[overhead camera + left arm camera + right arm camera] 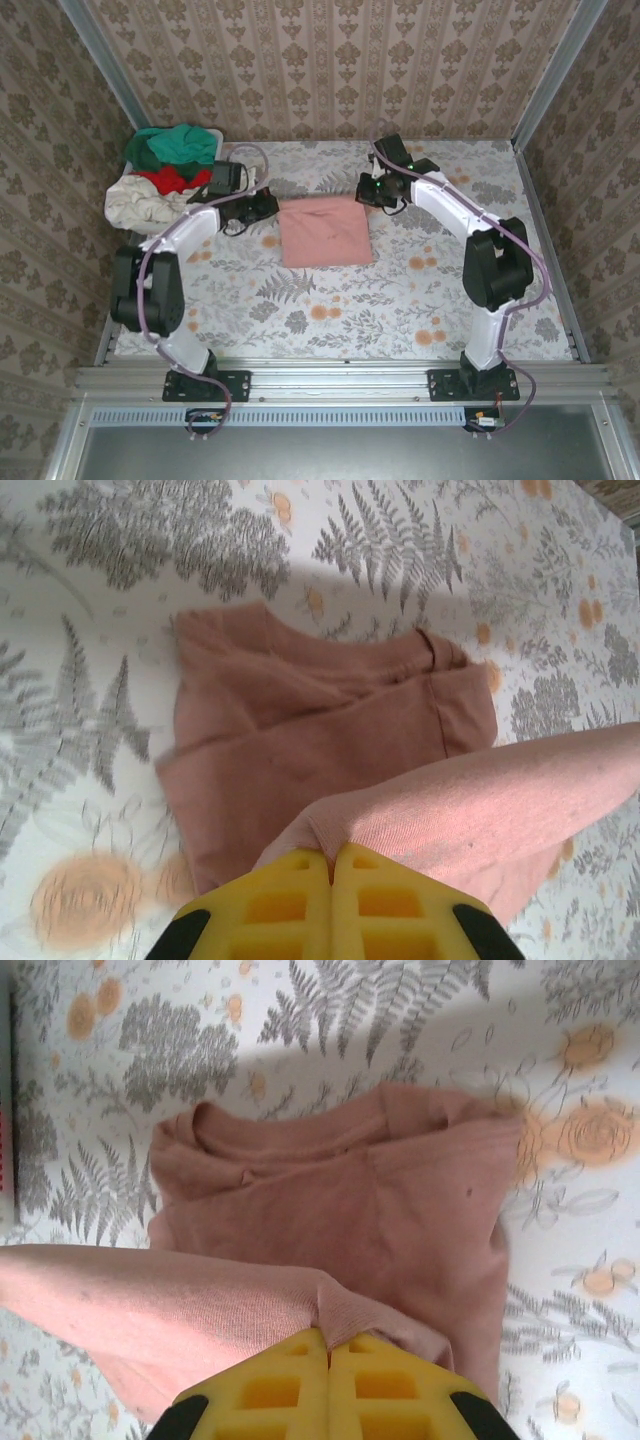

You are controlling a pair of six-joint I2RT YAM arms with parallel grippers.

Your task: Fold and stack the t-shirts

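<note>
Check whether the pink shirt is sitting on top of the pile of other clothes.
No, the pink t-shirt lies on the table, apart from the pile of clothes at the far left.

The pink t-shirt (322, 232), pinched in both my left jaws and my right jaws, has its held edge raised off the table and stretched between them, closing the space there. Just outboard of my left jaws, a heap of teal, red and cream t-shirts (165, 178) blocks that side. Beyond both jaws the wall (330, 70) closes the far side. Outboard of my right jaws, and nearer than both, the counter (400, 300) is open.
</note>
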